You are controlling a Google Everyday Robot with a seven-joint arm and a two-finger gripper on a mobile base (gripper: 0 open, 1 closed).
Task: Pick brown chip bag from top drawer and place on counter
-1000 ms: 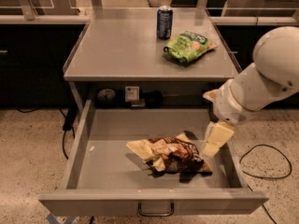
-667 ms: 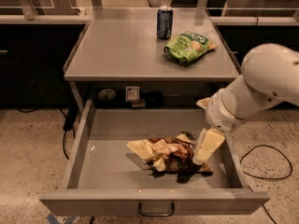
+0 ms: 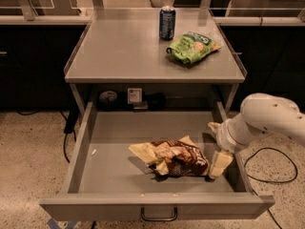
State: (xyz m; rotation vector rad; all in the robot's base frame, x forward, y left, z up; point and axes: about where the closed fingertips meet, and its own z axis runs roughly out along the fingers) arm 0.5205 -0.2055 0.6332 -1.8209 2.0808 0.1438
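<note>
Crinkled glossy dark brown chip bag (image 3: 177, 157) lying lower centre inside shallow grey metal top drawer (image 3: 114, 149), pale two-finger gripper (image 3: 215, 149) beside bag's right end, lower right, jaws spread, grasping nothing.

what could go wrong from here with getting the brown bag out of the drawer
1. The claw is low at the brown chip bag, by its right edge and close to the right wall of the top drawer; it may catch only a wrinkled corner and let the bag slip.
2. The counter holds a can and a green chip bag toward its right; setting down there could tip the can.
</note>
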